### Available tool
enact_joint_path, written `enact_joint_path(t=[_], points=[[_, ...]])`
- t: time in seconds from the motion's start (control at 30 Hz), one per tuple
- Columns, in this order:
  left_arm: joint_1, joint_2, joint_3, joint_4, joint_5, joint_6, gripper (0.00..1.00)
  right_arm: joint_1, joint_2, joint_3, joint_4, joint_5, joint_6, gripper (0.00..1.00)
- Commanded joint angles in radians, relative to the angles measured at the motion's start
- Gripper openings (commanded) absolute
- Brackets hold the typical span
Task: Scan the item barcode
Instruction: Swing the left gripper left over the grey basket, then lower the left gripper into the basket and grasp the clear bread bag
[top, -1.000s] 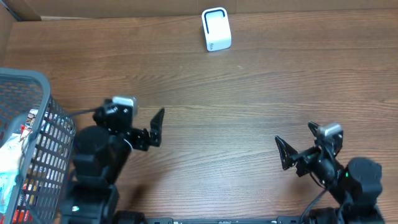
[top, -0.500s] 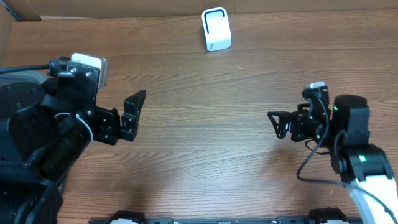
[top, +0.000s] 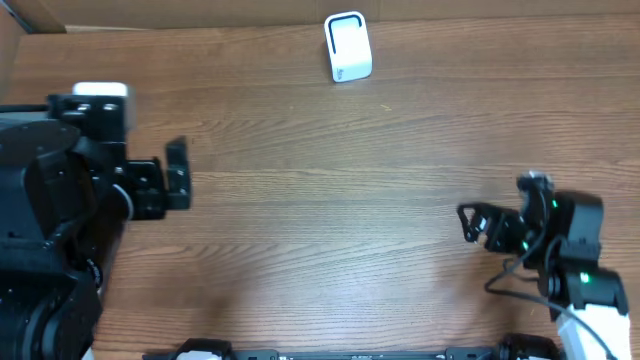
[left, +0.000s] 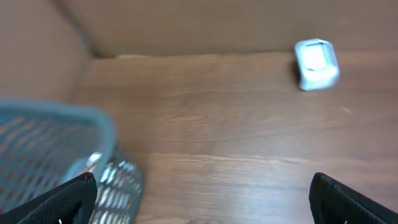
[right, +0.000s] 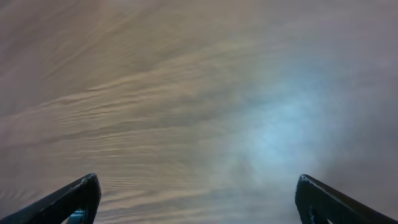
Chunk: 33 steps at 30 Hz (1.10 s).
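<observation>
The wooden table (top: 330, 200) fills the scene. The left arm (top: 50, 220) looms over its left side. The grey mesh basket (left: 56, 124) shows only in the left wrist view, at the left, and its contents are too blurred to pick out any item. The right arm (top: 580, 270) sits near right. The white scanner (top: 348, 46) stands at the far edge, about the middle, well apart from both arms. The left gripper (left: 202, 193) and right gripper (right: 198, 193) hang over bare wood, each with its 2 jaws wide apart, holding nothing.
</observation>
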Motion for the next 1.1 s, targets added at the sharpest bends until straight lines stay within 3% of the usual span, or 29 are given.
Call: enact_joint_path(t=[0.0,0.17,0.27,0.5,0.73,0.9,1.0,1.07], points=[[0.106,0.0,0.017,0.012,-0.084,-0.079,1.0,-0.056,-0.044,-0.072,0.004,0.035,0.084,1.0],[0.314,0.037,0.017,0.023,-0.07,-0.076,1.0,-0.036,-0.039,-0.095,-0.005,0.064,0.083,1.0],[0.435,0.084,0.017,0.032,0.057,-0.068,1.0,-0.033,-0.039,-0.095,-0.002,0.064,0.083,1.0],[0.567,0.174,0.017,0.049,0.124,-0.066,1.0,-0.033,-0.038,-0.095,-0.002,0.064,0.083,1.0],[0.684,0.233,0.017,0.079,0.154,-0.113,0.88,-0.033,-0.038,-0.095,-0.002,0.064,0.083,1.0],[0.798,0.239,0.016,0.129,0.292,-0.132,0.89,-0.033,-0.038,-0.095,-0.002,0.064,0.083,1.0],[0.897,0.261,0.014,0.154,0.389,-0.156,1.0,-0.033,-0.038,-0.095,-0.002,0.064,0.083,1.0],[0.937,0.283,0.008,0.152,0.393,-0.184,1.0,-0.033,-0.038,-0.095,-0.002,0.064,0.083,1.0]])
